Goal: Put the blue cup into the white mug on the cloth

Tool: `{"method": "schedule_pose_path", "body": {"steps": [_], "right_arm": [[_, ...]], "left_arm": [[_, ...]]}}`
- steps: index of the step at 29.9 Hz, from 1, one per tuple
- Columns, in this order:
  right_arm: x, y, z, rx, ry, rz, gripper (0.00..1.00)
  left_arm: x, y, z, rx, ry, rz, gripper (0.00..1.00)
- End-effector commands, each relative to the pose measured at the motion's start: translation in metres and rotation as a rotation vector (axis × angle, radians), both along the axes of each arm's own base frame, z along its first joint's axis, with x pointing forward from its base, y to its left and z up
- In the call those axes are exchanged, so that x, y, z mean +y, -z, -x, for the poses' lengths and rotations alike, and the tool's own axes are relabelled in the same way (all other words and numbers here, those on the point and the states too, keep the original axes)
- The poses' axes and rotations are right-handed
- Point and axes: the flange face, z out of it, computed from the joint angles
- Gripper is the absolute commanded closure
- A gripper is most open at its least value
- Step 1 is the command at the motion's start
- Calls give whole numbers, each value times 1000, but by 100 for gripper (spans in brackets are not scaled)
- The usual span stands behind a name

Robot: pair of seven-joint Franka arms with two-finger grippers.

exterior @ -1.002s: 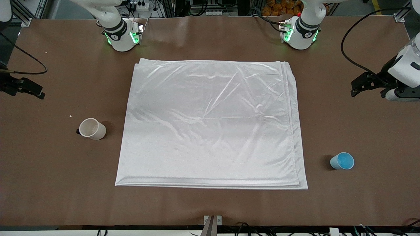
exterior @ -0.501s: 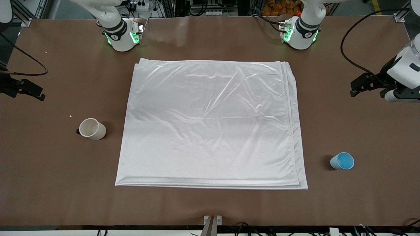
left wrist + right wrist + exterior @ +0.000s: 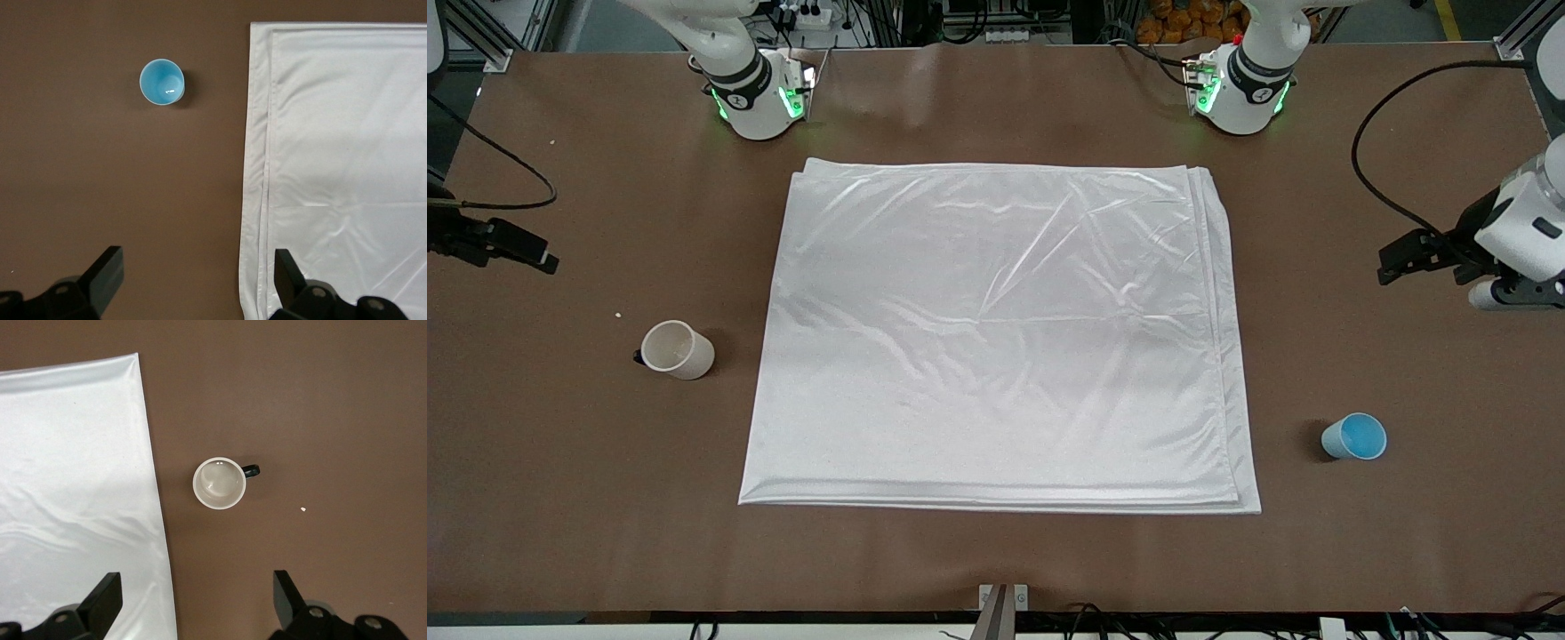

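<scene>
1. The cup (image 3: 1354, 437), tapered light blue, stands upright on the bare brown table (image 3: 1405, 533) toward my left arm's end, off the cloth (image 3: 996, 338).
2. The cream mug (image 3: 678, 349) with a black handle stands toward my right arm's end.
3. The glossy cloth lies wrinkled between them.
4. My left gripper (image 3: 193, 280) and right gripper (image 3: 197, 600) hover over the table, fingers apart.

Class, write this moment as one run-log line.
blue cup: on table, upright | white mug: on table, upright | cloth: bare | left hand: open, over table | right hand: open, over table

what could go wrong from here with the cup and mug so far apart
The white mug and blue cup both stand off the cloth, at the table's two ends, so nesting them where they stand would miss the cloth. The mug's handle could catch a finger. The shiny, wrinkled cloth may slide or bunch under the mug.
</scene>
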Motion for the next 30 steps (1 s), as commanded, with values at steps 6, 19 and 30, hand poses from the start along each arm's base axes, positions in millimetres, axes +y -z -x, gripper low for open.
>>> {"method": "schedule_pose_path", "body": {"steps": [6,19,30], "right_arm": [[-5,30,2,17,-118,-7,0],[-14,63,9,56,-586,-51,0],[-14,107,-8,76,-892,-72,0]], "left_arm": [[20,57,-41,8,-2,0,0],[67,136,-91,3,59,-9,0],[78,211,-112,-18,58,-15,0]]}}
